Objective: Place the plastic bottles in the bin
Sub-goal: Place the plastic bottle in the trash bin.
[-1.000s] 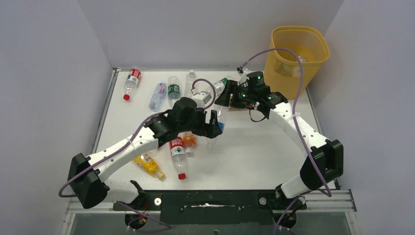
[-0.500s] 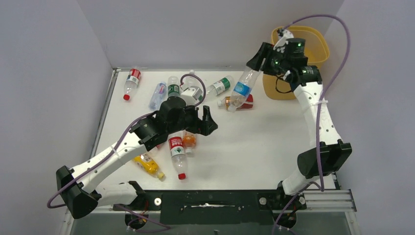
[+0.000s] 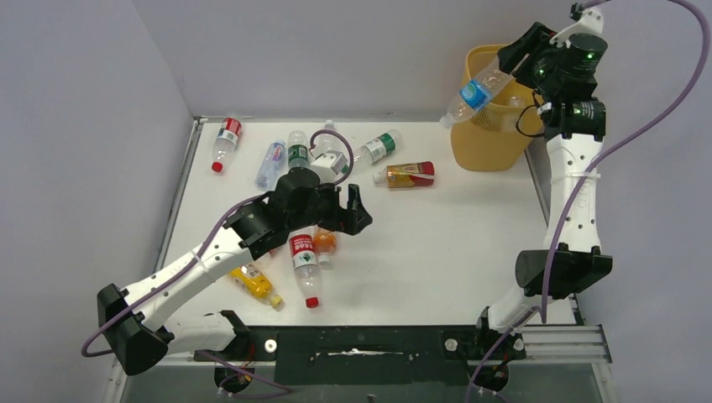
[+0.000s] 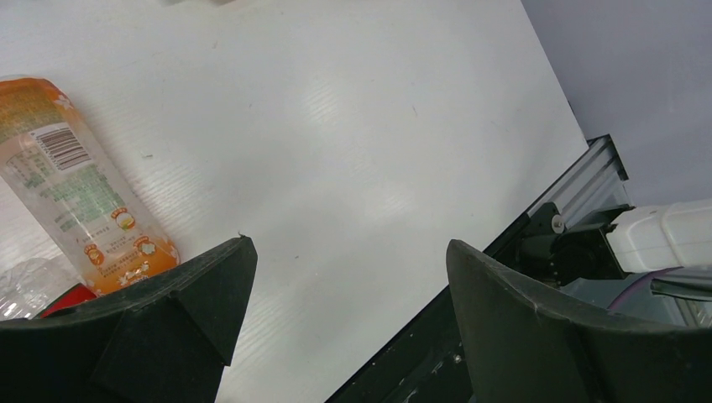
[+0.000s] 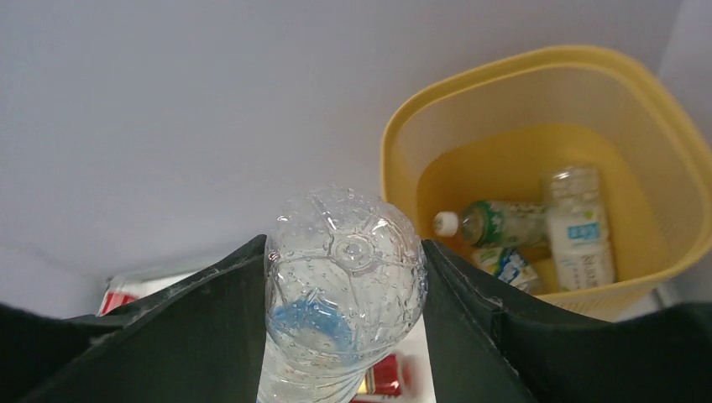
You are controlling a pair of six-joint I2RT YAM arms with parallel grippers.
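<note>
My right gripper [image 3: 519,60] is shut on a clear bottle with a blue label [image 3: 472,92], held high beside the left rim of the yellow bin [image 3: 487,143]. In the right wrist view the bottle's base [image 5: 346,277] sits between my fingers, and the bin [image 5: 395,159] holds a few bottles. My left gripper [image 3: 357,211] is open and empty over the table's middle; an orange bottle [image 4: 75,210] lies by its left finger. Several bottles lie on the table: a red-labelled one [image 3: 405,175], a green-labelled one [image 3: 378,148], a red-labelled clear one [image 3: 306,267], a yellow one [image 3: 254,283].
More bottles lie along the far edge: a red-labelled one [image 3: 225,140], a blue-labelled one [image 3: 270,163] and a green-labelled one [image 3: 298,149]. Grey walls stand on three sides. The table's front rail [image 4: 579,193] shows in the left wrist view.
My right arm has lifted the blue-label bottle from the table's middle up and right to the bin's rim. My left arm drew back slightly to the left, still open.
</note>
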